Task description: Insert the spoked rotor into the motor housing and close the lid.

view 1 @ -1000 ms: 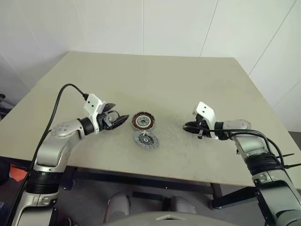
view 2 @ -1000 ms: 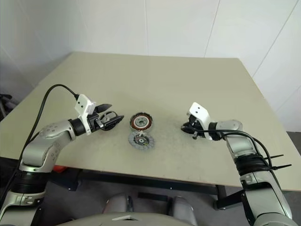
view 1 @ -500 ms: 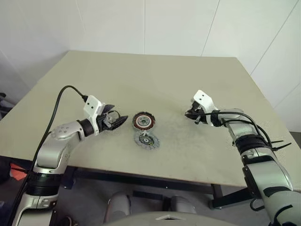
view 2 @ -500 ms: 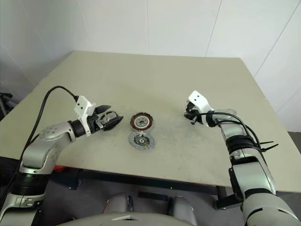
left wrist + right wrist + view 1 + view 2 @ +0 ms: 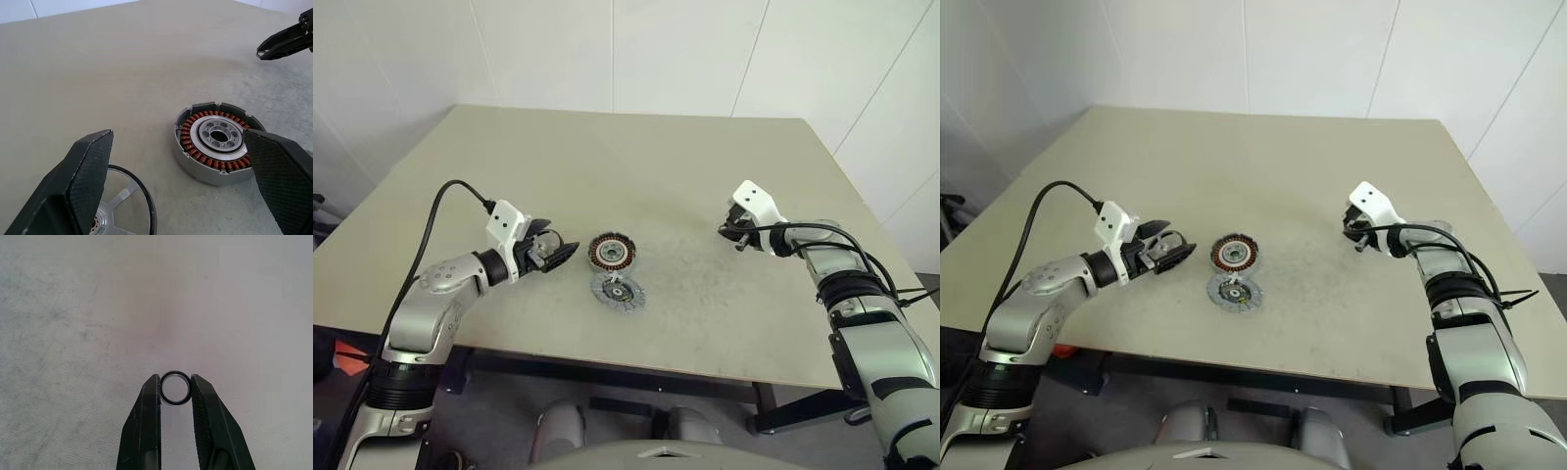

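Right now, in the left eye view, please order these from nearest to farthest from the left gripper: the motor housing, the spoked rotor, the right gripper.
1. The spoked rotor, right at the left gripper's fingers.
2. The motor housing, slightly farther, toward the table's middle.
3. The right gripper, clearly farthest, across the table on the right.

The spoked rotor [image 5: 120, 205] is cut off by the left wrist view's lower edge, partly behind 1 tool finger [image 5: 73, 188].
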